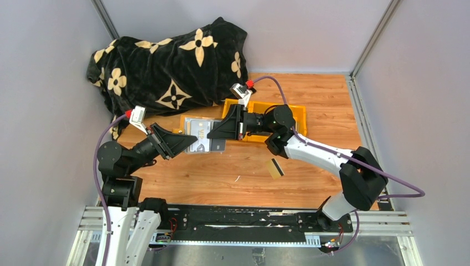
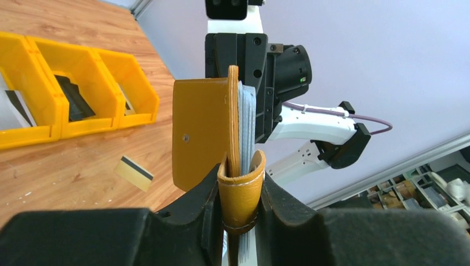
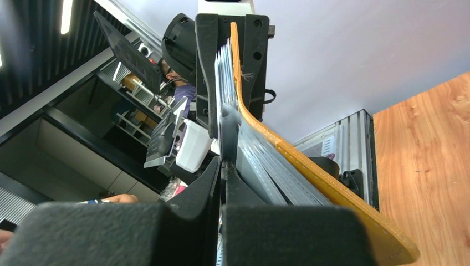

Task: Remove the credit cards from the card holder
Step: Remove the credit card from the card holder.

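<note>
The mustard-tan card holder point(image 1: 202, 136) hangs open in the air between my two grippers, above the table. My left gripper point(image 1: 191, 142) is shut on its folded leather edge point(image 2: 241, 194), and its tan flap point(image 2: 202, 133) stands upright. My right gripper point(image 1: 214, 133) faces it from the right. Its fingers point(image 3: 210, 183) are shut on a thin pale credit card point(image 3: 223, 94) at the outer side of the grey clear pockets point(image 3: 260, 166). The tan cover point(image 3: 310, 166) lies to the right of them. A tan-gold credit card point(image 1: 275, 168) with a black stripe lies flat on the table and also shows in the left wrist view point(image 2: 133, 173).
A yellow three-compartment bin point(image 1: 294, 113) stands behind the right gripper, with dark items in it point(image 2: 72, 102). A black flowered blanket point(image 1: 166, 64) is heaped at the back left. Grey walls close in both sides.
</note>
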`<state>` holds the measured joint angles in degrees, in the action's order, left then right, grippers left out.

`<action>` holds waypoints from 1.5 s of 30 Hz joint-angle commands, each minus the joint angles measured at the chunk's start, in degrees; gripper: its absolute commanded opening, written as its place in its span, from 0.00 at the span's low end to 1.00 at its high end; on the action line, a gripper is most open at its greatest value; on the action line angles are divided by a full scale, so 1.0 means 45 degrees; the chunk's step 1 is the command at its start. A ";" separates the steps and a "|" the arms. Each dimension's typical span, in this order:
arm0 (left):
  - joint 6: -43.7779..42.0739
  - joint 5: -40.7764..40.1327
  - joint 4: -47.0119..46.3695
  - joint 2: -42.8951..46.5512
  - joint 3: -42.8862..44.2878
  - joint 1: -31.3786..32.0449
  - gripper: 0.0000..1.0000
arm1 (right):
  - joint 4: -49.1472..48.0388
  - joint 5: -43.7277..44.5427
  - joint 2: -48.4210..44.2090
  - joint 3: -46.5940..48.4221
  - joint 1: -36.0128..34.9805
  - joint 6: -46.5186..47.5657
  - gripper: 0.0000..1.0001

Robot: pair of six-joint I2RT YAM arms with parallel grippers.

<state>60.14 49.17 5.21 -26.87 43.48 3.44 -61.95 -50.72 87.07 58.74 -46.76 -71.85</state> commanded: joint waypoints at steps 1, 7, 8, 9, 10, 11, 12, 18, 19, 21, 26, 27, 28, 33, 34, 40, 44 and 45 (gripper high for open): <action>0.0393 0.0089 -0.0680 0.0093 0.0336 0.0017 0.29 | -0.1786 -0.0135 -0.0112 -0.0262 -0.0194 -0.0678 0.00; 0.0687 0.0006 -0.0749 0.0110 0.0422 0.0016 0.24 | -0.2186 -0.0175 -0.0213 -0.0514 -0.0110 -0.0932 0.00; 0.0733 0.0006 -0.0748 0.0112 0.0460 0.0016 0.22 | -0.2235 -0.0174 -0.0257 -0.0588 -0.0074 -0.0976 0.00; 0.0757 -0.0019 -0.0748 0.0112 0.0501 0.0026 0.21 | -0.2303 -0.0160 -0.0307 -0.0692 -0.0035 -0.0996 0.00; 0.0781 -0.0019 -0.0753 0.0112 0.0521 0.0017 0.19 | -0.2340 -0.0156 -0.0364 -0.0795 0.0006 -0.1011 0.00; 0.0787 -0.0027 -0.0749 0.0112 0.0562 0.0016 0.19 | -0.2362 -0.0140 -0.0413 -0.0884 0.0046 -0.1018 0.00; 0.0804 -0.0047 -0.0726 0.0112 0.0585 0.0016 0.18 | -0.2382 -0.0136 -0.0460 -0.0967 0.0063 -0.1016 0.00; 0.0782 -0.0067 -0.0584 0.0098 0.0682 0.0016 0.18 | -0.2385 -0.0194 -0.0709 -0.1275 0.0303 -0.1022 0.00; 0.0789 -0.0072 -0.0574 0.0094 0.0714 0.0016 0.18 | -0.2385 -0.0184 -0.0746 -0.1320 0.0354 -0.1022 0.00; 0.0785 -0.0092 -0.0521 0.0093 0.0737 0.0016 0.18 | -0.2375 -0.0132 -0.0843 -0.1390 0.0451 -0.1012 0.00; 0.0785 -0.0185 -0.0430 0.0081 0.0745 0.0017 0.23 | -0.2326 -0.0077 -0.0891 -0.1292 0.0405 -0.0978 0.00; 0.0758 -0.0201 -0.0403 0.0092 0.0747 0.0016 0.23 | -0.2336 -0.0104 -0.0891 -0.1244 0.0352 -0.0955 0.00; 0.0718 -0.0220 -0.0371 0.0093 0.0757 0.0016 0.23 | -0.2330 -0.0131 -0.0889 -0.1184 0.0248 -0.0935 0.06; 0.0625 -0.0360 -0.0245 0.0073 0.0746 0.0016 0.20 | -0.1567 -0.0002 -0.0986 -0.0925 -0.0068 -0.0323 0.32; 0.0603 -0.0372 -0.0241 0.0068 0.0747 0.0016 0.19 | -0.1338 0.0001 -0.0989 -0.0885 -0.0091 -0.0163 0.35; 0.0487 -0.0475 -0.0123 0.0073 0.0813 0.0016 0.14 | -0.0263 0.0301 -0.0930 -0.0676 -0.0236 0.0367 0.42; 0.0399 -0.0559 -0.0066 0.0093 0.0878 0.0021 0.13 | 0.0842 0.1045 -0.0941 -0.0553 -0.0453 0.0968 0.46; 0.0353 -0.0568 -0.0060 0.0093 0.0898 0.0019 0.13 | 0.0914 0.1296 -0.0932 -0.0568 -0.0480 0.0970 0.45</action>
<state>61.89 46.85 6.96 -26.89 44.80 3.57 -62.46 -48.84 84.12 54.57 -47.64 -71.13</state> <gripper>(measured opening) 0.207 0.454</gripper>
